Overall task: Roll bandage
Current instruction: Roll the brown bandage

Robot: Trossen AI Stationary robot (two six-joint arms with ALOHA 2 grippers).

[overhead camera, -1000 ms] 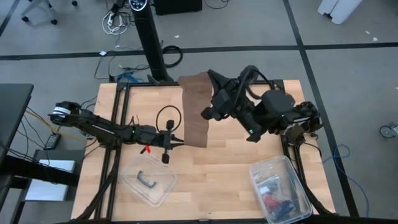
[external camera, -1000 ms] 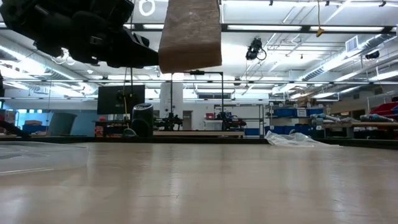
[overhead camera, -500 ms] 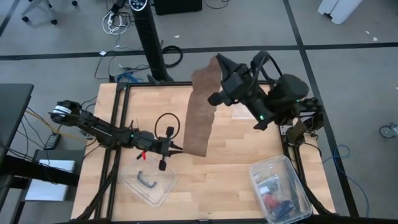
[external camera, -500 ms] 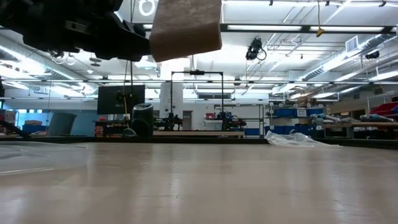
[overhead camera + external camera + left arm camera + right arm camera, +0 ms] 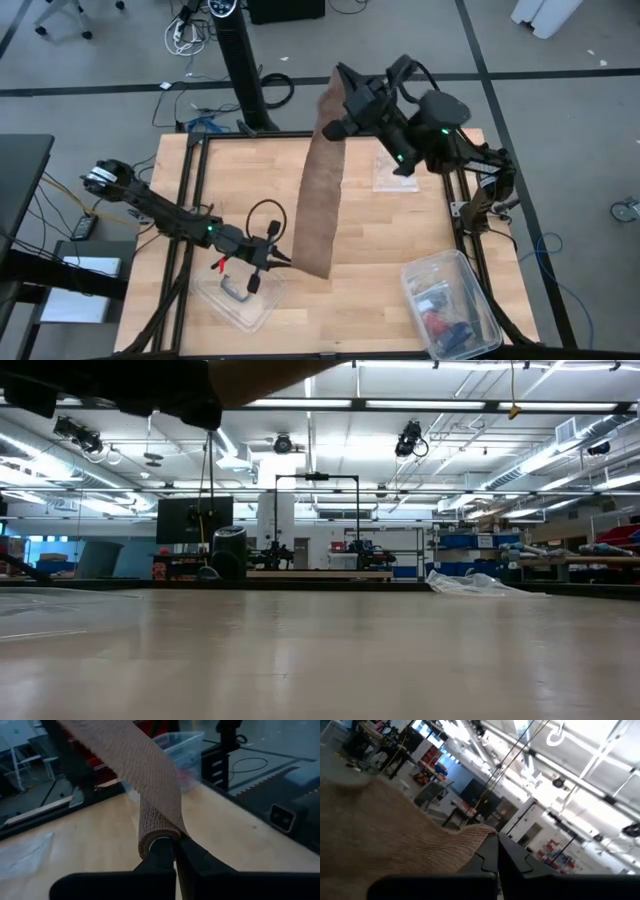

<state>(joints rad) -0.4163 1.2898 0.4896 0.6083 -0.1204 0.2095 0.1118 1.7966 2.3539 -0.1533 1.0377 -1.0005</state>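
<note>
The bandage [image 5: 322,180] is a long brown strip, stretched aslant above the table between my two grippers. Its lower end is wound into a small roll [image 5: 156,831] at my left gripper [image 5: 286,263], which is shut on it low over the near left part of the table. My right gripper [image 5: 338,80], high over the far edge, is shut on the upper end [image 5: 470,840]. In the low view only a brown piece of the bandage [image 5: 270,374] shows at the top. My left gripper pinches the small rolled end [image 5: 159,840] of the bandage between its two fingers, coming in about level from the table's left. The roll hangs clear of the table and the strip rises from it. My right gripper pinches the strip's upper end at its edge [image 5: 481,834] between its two fingers, high above the table. The strip runs down from there, drawn straight.
A clear plastic tub [image 5: 240,296] with a grey handle piece lies just near-side of my left gripper. Another clear tub [image 5: 450,306] with small items stands at the near right. A clear plastic sheet [image 5: 396,172] lies under the right arm. A black post [image 5: 243,70] rises at the far edge.
My right gripper has gone toward the table's far edge with the upper end. My left gripper has swung toward the near edge with the rolled end. The strip between them has been drawn out longer and straighter, and its lower end has risen in the low view.
</note>
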